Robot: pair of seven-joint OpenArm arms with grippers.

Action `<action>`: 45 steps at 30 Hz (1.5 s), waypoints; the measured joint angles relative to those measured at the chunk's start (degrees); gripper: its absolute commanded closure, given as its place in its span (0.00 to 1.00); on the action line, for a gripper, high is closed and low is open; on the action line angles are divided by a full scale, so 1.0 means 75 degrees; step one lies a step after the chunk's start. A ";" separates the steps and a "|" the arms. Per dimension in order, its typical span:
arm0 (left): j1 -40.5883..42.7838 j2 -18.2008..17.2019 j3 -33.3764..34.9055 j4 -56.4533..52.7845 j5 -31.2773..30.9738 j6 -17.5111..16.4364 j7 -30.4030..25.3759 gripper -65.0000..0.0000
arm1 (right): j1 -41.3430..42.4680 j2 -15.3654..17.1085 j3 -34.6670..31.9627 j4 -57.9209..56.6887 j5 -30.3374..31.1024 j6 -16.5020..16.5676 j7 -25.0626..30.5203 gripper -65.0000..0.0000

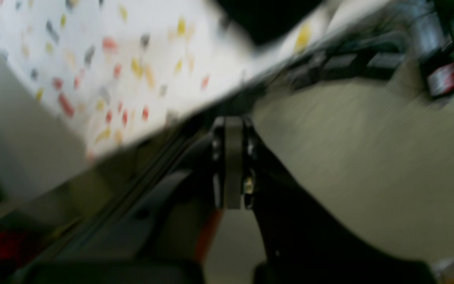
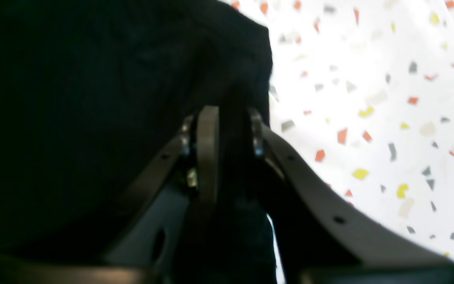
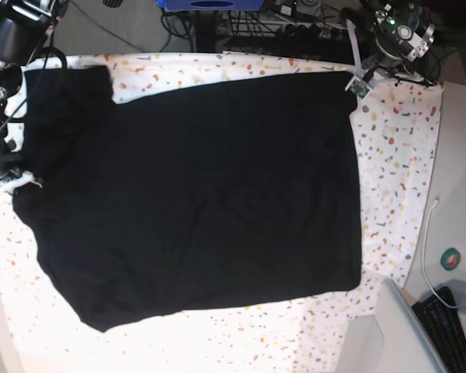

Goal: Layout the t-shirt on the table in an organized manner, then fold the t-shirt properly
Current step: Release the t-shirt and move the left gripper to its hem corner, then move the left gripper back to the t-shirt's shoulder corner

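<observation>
We see the large black cloth t-shirt (image 3: 202, 194) spread across the white flecked cloth-covered counter (image 3: 396, 148), covering most of it in the base view. Bare counter shows to the shirt's right, below it and along the top edge. The right arm's tool (image 2: 227, 130) sits at that view's left edge, its jaws closing on the edge of the shirt. The left arm's tool (image 1: 233, 161) is near the shirt's upper right corner, jaws together, beyond the counter's edge.
</observation>
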 measured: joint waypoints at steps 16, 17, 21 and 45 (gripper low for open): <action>-0.5371 0.0128 0.0367 -0.5115 -0.1172 0.0793 -0.0303 1.00 | 0.0207 0.0495 -0.1300 -0.1192 -0.0006 -0.0052 0.0047 1.00; -0.5490 0.0099 0.0428 -0.5359 -0.1099 0.0793 -0.0501 1.00 | 0.0128 0.0493 -0.1306 -0.1218 0.0015 -0.0047 0.0090 1.00; -0.6525 -0.0099 0.1000 -0.7172 -0.0953 0.0828 -0.1186 1.00 | 0.0111 0.0452 -0.1323 -0.1676 0.0085 -0.0382 0.0067 1.00; -0.9425 0.0058 0.1886 -0.9206 -0.1381 0.1049 -0.1725 1.00 | -0.0705 -0.0204 -0.0755 0.0965 0.0012 -0.0959 0.0300 1.00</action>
